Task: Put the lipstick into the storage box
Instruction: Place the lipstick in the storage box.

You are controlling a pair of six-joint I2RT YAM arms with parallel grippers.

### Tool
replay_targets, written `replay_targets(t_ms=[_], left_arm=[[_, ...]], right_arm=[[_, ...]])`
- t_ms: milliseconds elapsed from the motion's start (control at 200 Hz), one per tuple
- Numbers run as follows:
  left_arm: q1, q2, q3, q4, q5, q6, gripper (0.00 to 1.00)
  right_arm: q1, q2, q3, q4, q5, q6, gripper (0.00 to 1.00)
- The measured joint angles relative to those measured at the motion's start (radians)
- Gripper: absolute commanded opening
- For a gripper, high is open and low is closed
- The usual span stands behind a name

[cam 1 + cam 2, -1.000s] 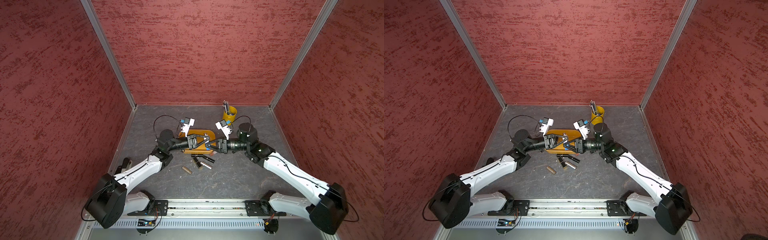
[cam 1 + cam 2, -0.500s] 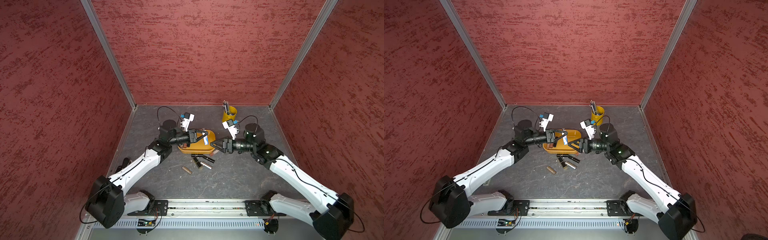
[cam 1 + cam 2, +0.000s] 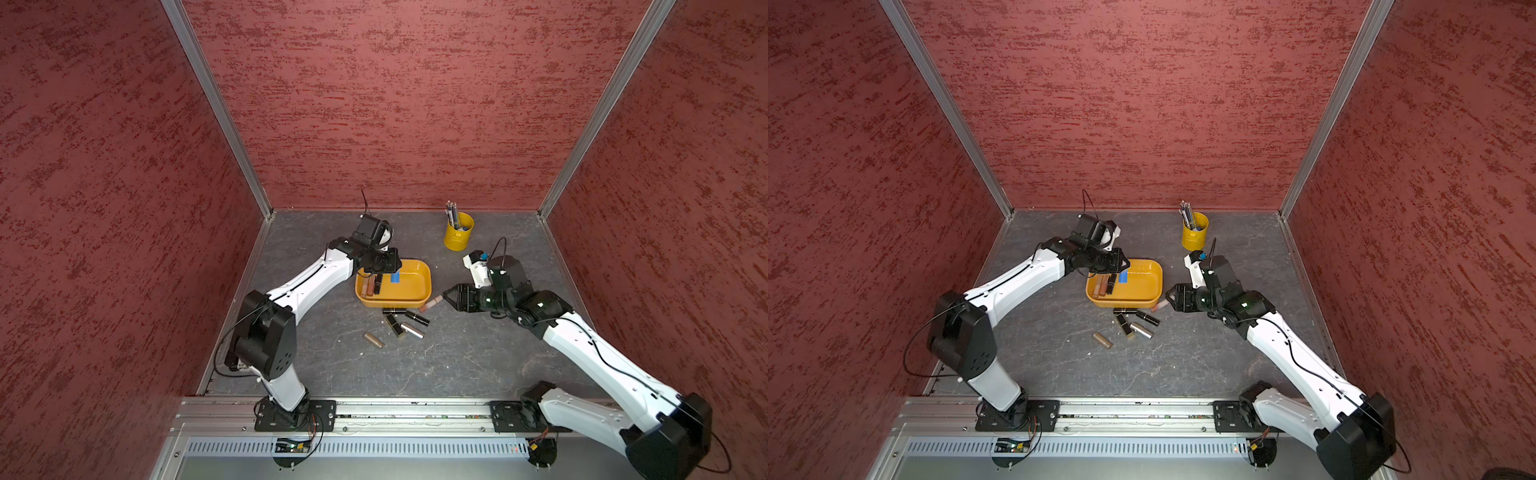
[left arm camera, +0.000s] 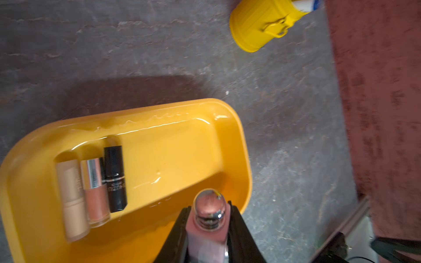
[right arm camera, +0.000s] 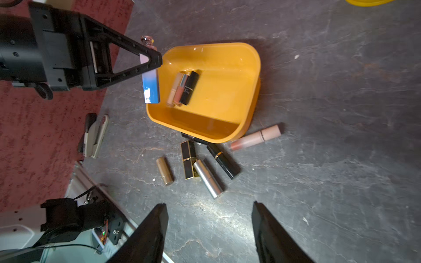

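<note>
The storage box (image 3: 417, 291) (image 3: 1144, 291) is a shallow orange-yellow tub in mid-table. Three lipsticks (image 4: 94, 191) (image 5: 182, 90) lie side by side in its left end. My left gripper (image 3: 384, 266) (image 4: 208, 207) is shut on a pink lipstick (image 4: 209, 218) with a chrome cap, held over the box's back middle. A blue end (image 5: 151, 86) shows below the jaws. My right gripper (image 3: 446, 296) (image 5: 208, 205) stands open and empty, right of the box. A pink gloss tube (image 3: 431, 302) (image 5: 255, 137) lies at the box's front right corner.
Several loose lipsticks (image 3: 401, 324) (image 5: 200, 166) lie on the grey table just in front of the box, a gold one (image 3: 373, 339) farthest left. A yellow pen cup (image 3: 457, 237) (image 4: 257, 25) stands at the back right. Red walls close in three sides.
The two grippers were together over the box. The right one opened and drew back to the right. The left arm swung toward the back left, keeping the pink lipstick.
</note>
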Motion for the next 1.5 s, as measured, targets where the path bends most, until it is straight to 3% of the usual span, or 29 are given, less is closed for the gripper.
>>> replay_targets(t_ms=[190,461,1152,1498], left_arm=[[-0.018,0.129,0.094,-0.081,-0.113,0.06,0.14],[-0.021,0.222,0.114,-0.133,-0.186,0.088,0.15],[-0.017,0.396,0.21,-0.164,-0.231,0.111,0.18],[-0.002,0.412,0.226,-0.182,-0.233,0.114,0.27]], right_arm=[[0.0,0.0,-0.01,-0.024,0.035,-0.014,0.64],[0.0,0.011,-0.021,-0.029,0.045,-0.02,0.64],[0.0,0.02,-0.021,-0.03,0.045,-0.027,0.64],[0.0,0.02,-0.024,-0.029,0.044,-0.027,0.64]])
